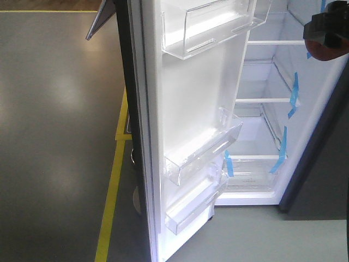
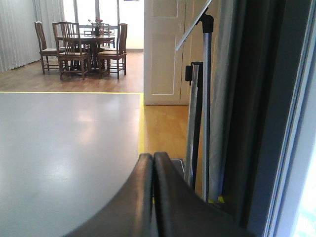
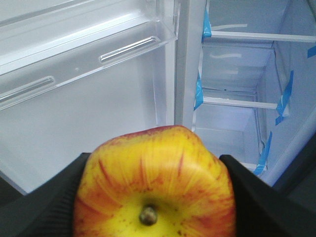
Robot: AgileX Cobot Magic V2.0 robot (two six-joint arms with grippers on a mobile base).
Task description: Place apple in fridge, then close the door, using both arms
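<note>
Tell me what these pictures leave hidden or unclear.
- Front view: the right end effector and apple run off the right edge.
- Right wrist view: the bottom edge cuts off the apple's underside.
- Left wrist view: things on the far dining table are too small.

One apple. One fridge, one door. Three clear bins on the door: top, middle, bottom. Three glass shelves inside. At least four strips of blue tape. Two grippers: left gripper, right gripper. Farther off, one dining table, at least four chairs.
</note>
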